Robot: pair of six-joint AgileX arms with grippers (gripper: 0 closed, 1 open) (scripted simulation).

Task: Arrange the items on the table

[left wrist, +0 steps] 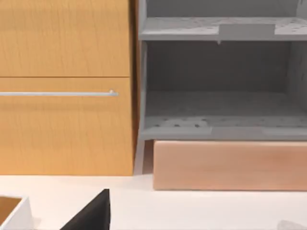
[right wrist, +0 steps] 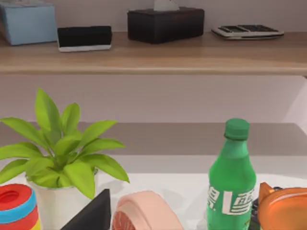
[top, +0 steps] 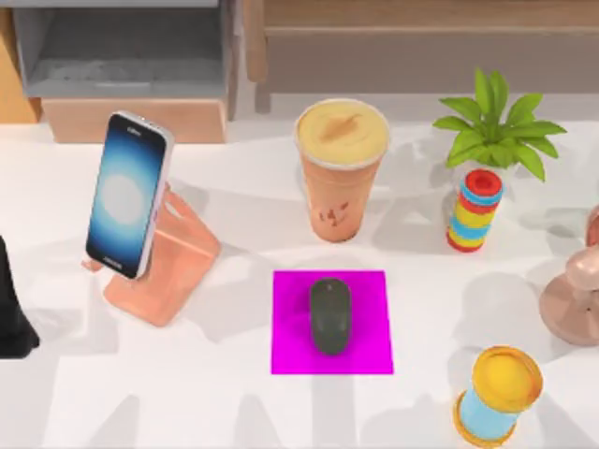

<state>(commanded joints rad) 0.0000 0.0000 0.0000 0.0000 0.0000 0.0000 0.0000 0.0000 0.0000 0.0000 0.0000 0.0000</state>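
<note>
On the white table (top: 187, 402), I see an orange drink cup (top: 341, 173) standing upright near the middle, filled to the brim with a creamy-yellow top. Just in front of it lies a magenta square pad (top: 374, 355), and a dark grey mouse (top: 330, 315) rests on the pad's centre. To the left, a phone (top: 128, 194) with a glowing blue-white screen leans in a peach-coloured stand (top: 173, 271). To the right of the cup stands a potted plant (top: 496, 126) in a white pot (top: 474, 210); near the front right edge sits a blue spool with a yellow top (top: 496, 393). A pinkish rounded object (top: 573, 290) sits at the far right edge.

My left arm (top: 11, 313) shows as a dark shape at the table's left edge, well apart from the phone; I cannot tell how its claw stands. My left wrist view faces a wooden cabinet (left wrist: 64, 86) and grey shelves (left wrist: 223, 81). My right wrist view shows the plant, a green bottle (right wrist: 232, 179) and a wooden shelf (right wrist: 153, 55); I cannot tell that claw's state either.
</note>
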